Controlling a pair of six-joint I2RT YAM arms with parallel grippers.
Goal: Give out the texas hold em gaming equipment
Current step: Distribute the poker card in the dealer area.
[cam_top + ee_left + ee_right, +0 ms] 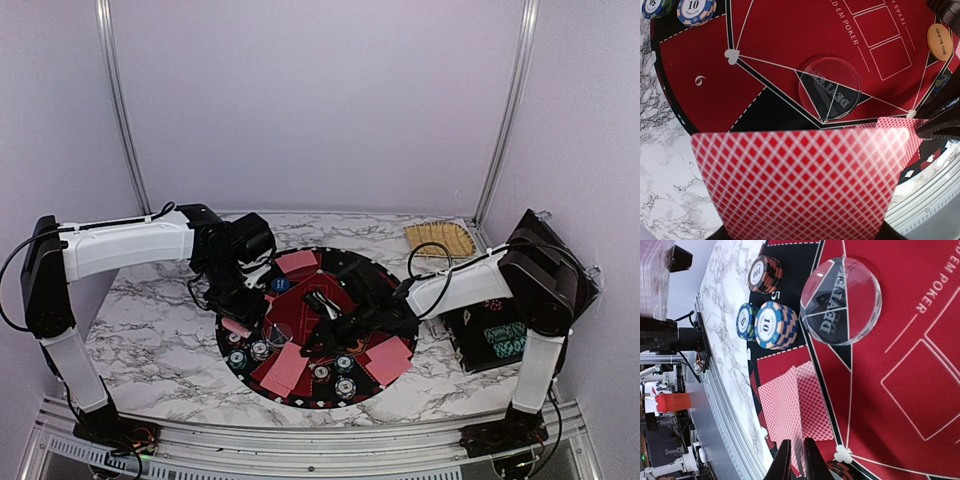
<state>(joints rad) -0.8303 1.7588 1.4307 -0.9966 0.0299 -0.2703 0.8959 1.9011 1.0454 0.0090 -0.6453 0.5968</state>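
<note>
My left gripper (805, 222) is shut on red-backed playing cards (800, 180) that fill the lower part of the left wrist view; from above it (240, 316) hangs over the mat's left side. My right gripper (802, 462) is open by a narrow slit, with the near end of a tilted card (785, 410) in the gap, above a flat card (817, 400). From above it (322, 303) is over the mat's middle. A clear dealer button (842, 300), chip stacks (775, 325) and an orange button (940, 36) lie on the mat.
The round black-and-red mat (350, 268) carries more card pairs (388, 358) and chip stacks (345, 388) round its rim. A black case (490, 338) stands by the right arm, a woven pad (441, 238) at the back right. The marble table's front rail (720, 405) is near.
</note>
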